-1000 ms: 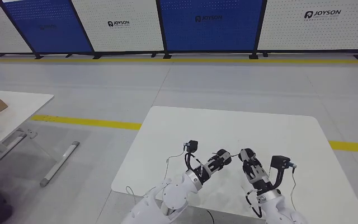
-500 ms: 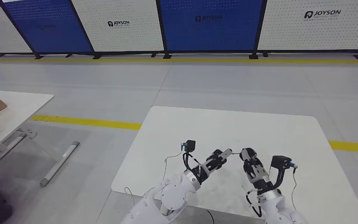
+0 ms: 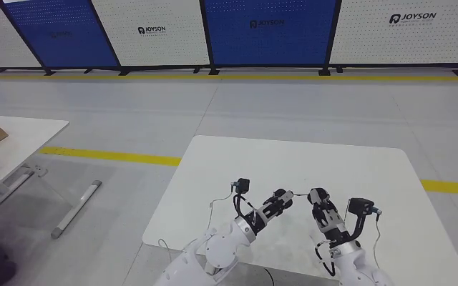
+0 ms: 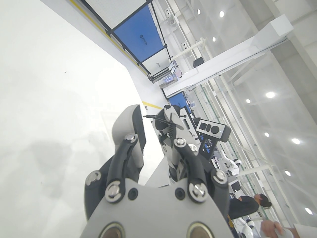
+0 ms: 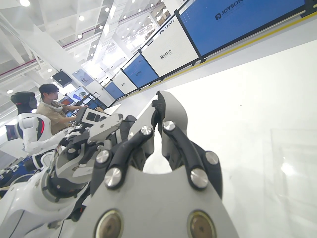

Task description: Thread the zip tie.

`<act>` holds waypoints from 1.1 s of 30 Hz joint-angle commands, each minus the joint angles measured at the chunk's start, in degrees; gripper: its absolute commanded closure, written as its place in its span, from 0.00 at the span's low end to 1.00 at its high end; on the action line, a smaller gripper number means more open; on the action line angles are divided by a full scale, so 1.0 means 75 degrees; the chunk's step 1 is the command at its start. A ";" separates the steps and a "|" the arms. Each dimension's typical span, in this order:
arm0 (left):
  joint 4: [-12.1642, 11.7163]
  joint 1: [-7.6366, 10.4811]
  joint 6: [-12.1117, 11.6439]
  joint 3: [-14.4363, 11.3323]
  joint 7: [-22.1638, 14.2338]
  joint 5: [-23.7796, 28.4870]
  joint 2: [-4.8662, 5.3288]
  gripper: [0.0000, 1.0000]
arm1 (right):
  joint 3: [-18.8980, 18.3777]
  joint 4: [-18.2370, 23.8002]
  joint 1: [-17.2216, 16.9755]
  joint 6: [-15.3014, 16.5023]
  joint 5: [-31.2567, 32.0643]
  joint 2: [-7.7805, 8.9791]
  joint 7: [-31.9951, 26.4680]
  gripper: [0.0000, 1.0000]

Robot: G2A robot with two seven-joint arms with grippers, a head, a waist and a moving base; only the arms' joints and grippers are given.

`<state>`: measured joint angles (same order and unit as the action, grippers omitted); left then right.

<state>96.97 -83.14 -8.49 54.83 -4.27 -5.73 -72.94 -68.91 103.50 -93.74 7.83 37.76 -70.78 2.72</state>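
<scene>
A thin black zip tie [image 3: 298,195] spans the short gap between my two grippers, well above the near part of the white table [image 3: 286,154]. My right gripper [image 3: 315,194] is shut on one end of it; its pads [image 5: 158,105] are pressed together. My left gripper [image 3: 281,198] faces it from the other side, open. In the left wrist view the zip tie [image 4: 153,118] crosses the gap of the left gripper [image 4: 152,115], its free tip close to one pad [image 4: 139,125]. From the right wrist view I see the left arm [image 5: 104,125] close beside the right gripper [image 5: 158,100].
The table's near edge [image 3: 215,247] runs just under both arms, and bare tabletop stretches beyond them. Another white table [image 3: 28,132] stands off to the left across the floor. Blue and white panels [image 3: 272,32] close the back.
The left gripper turned and edged toward the right gripper, then eased back a little. The right gripper has barely moved and stays shut.
</scene>
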 commanded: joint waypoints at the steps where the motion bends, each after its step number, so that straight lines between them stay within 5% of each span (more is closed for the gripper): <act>1: 0.0002 0.0007 -0.0002 -0.0012 0.0000 -0.0001 -0.0003 1.00 | -0.0003 0.0002 -0.0008 0.0012 0.0011 -0.0004 0.0006 1.00; 21: 0.0023 0.0000 -0.0045 -0.0069 0.0008 -0.0006 -0.0014 1.00 | -0.0007 -0.0025 -0.0014 0.0089 0.0158 -0.0044 -0.0092 1.00; 22: 0.0026 -0.0002 -0.0037 -0.0069 0.0008 -0.0005 -0.0014 0.88 | -0.0013 -0.0023 -0.0019 0.0086 0.0160 -0.0046 -0.0089 1.00; 23: 0.0028 0.0001 -0.0011 -0.0069 -0.0012 -0.0015 -0.0012 0.62 | -0.0022 -0.0020 -0.0024 0.0082 0.0164 -0.0047 -0.0086 1.00; 26: 0.0044 -0.0001 0.0010 -0.0064 -0.0015 -0.0029 -0.0010 0.30 | -0.0031 -0.0013 -0.0034 0.0073 0.0170 -0.0052 -0.0079 1.00; 28: 0.0060 -0.0010 0.0020 -0.0062 0.0040 -0.0026 -0.0014 0.18 | -0.0033 -0.0010 -0.0040 0.0077 0.0176 -0.0057 -0.0073 1.00; 31: 0.0060 0.0012 0.0048 -0.0109 0.0026 -0.0073 -0.0021 0.24 | -0.0030 0.0004 -0.0048 0.0099 0.0190 -0.0063 -0.0075 1.00; 33: 0.0043 0.0031 0.0068 -0.0150 0.0026 -0.0112 -0.0028 0.41 | -0.0026 0.0026 -0.0060 0.0110 0.0221 -0.0066 -0.0075 1.00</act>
<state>97.37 -82.99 -8.05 53.89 -4.09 -6.42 -73.11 -69.12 103.60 -94.14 8.62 39.29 -71.26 2.16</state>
